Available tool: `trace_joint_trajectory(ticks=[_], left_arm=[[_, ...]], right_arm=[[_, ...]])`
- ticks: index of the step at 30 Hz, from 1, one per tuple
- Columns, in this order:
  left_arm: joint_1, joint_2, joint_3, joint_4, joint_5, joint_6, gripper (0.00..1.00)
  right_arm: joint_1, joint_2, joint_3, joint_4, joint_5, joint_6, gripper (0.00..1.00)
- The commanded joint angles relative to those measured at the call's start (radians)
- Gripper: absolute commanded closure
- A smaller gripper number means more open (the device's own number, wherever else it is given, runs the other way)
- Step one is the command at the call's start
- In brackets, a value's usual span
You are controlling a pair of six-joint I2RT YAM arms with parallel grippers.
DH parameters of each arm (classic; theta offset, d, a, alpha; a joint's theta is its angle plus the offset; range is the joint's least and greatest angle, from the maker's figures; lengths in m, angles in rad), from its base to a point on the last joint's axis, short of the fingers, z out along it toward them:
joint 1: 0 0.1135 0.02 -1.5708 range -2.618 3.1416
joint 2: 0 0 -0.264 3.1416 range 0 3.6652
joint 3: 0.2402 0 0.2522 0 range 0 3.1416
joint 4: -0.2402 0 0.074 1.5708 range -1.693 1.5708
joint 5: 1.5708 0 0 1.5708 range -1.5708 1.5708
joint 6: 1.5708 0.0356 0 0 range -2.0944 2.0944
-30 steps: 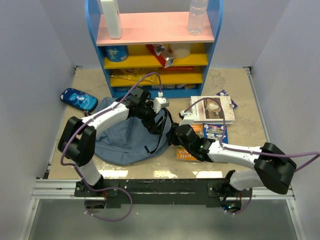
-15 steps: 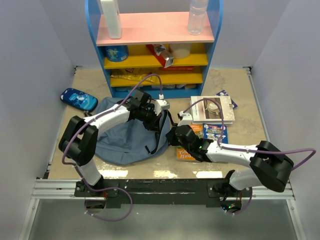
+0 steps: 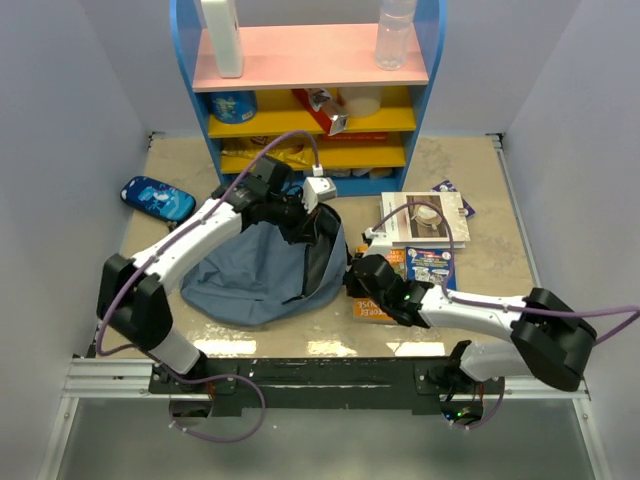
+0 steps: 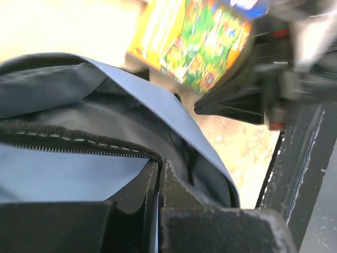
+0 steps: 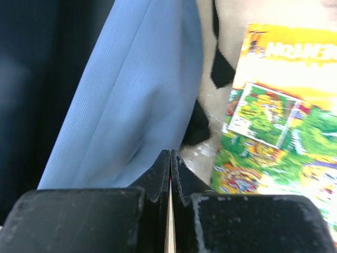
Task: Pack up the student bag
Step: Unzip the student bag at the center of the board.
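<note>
The student bag [image 3: 250,280], slate-blue fabric, lies left of centre with its dark mouth turned to the right. My left gripper [image 3: 308,222] is at the bag's upper rim. In the left wrist view it [image 4: 159,164] is shut on the black zipper edge [image 4: 79,141], which runs straight into the jaws. My right gripper [image 3: 352,278] is at the bag's right edge. In its own view it [image 5: 170,153] is shut, its tips against the edge of the blue fabric [image 5: 142,95]. Whether any fabric is pinched there I cannot tell.
A colourful orange-and-green book [image 3: 372,305] lies just right of the bag, under the right arm. More books [image 3: 425,220] lie further right. A bright-blue pouch [image 3: 157,198] sits at the far left. A blue shelf unit [image 3: 310,100] with packets and bottles stands at the back.
The left gripper has shut on the zipper rim and drawn it up and back toward the shelf, spreading the bag's mouth. The right gripper has shut at the bag's right edge.
</note>
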State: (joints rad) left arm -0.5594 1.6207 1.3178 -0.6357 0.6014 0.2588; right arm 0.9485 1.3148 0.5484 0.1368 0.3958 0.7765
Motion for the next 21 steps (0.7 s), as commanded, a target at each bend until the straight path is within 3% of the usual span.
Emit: trace_joint_trajectory(ticks=[1,6,11,16,21], left_arm=[[-0.005,-0.15,0.116,-0.084,0.021,0.056,1.0],[-0.007,-0.209,0.069,-0.14,0.002,0.089,1.0],[-0.005,-0.246,0.003,-0.176,-0.015,0.114,1.0],[-0.005,-0.301,-0.075,-0.174,-0.067,0.131,1.0],[-0.005,-0.328,-0.058,-0.185,-0.086,0.148,1.0]], right_arm=[[-0.002,-0.132,0.031,-0.06,0.069,-0.006,1.0],[-0.002,-0.213,0.131,-0.045,0.06,-0.033,0.99],[0.001,-0.126,0.223,-0.013,0.014,-0.032,1.0],[0.004,-0.108,0.214,0.018,-0.005,-0.028,1.0],[0.006,-0.04,0.127,0.052,-0.044,0.023,1.0]])
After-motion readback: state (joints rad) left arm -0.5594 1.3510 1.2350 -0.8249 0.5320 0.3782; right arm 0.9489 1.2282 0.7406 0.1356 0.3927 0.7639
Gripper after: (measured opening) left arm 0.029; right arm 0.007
